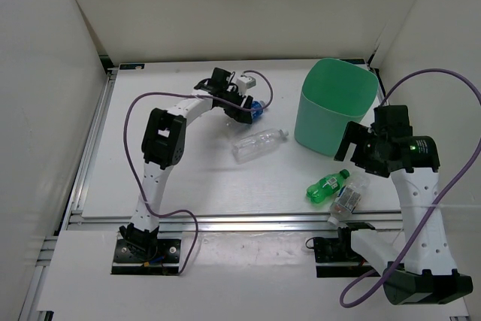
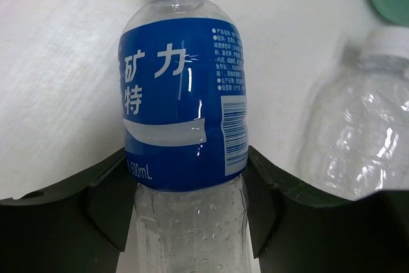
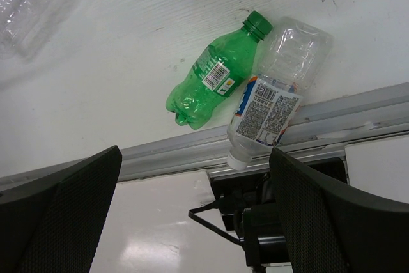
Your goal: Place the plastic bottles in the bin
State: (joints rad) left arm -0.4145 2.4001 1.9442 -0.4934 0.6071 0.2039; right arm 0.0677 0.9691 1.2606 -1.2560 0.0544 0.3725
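Blue-label bottle (image 2: 182, 107) sits clamped in the left gripper (image 2: 187, 177) jaws, left wrist view. Right gripper (image 3: 195, 158) jaws gape wide above the green bottle (image 3: 208, 84) and white-blue-label bottle (image 3: 265, 113) at the tabletop (image 3: 96, 62) edge. Overhead, first pickup looks secured; next, a lift toward the bin (image 1: 323, 122), well right.

Glossy plastic bottle (image 2: 185, 113), matt table (image 2: 57, 62)

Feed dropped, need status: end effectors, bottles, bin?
Left end effector shut on blue-label bottle. Right end effector open, empty, above green bottle and white-label bottle. Clear bottle lies left of bin. Nothing blocking bin.
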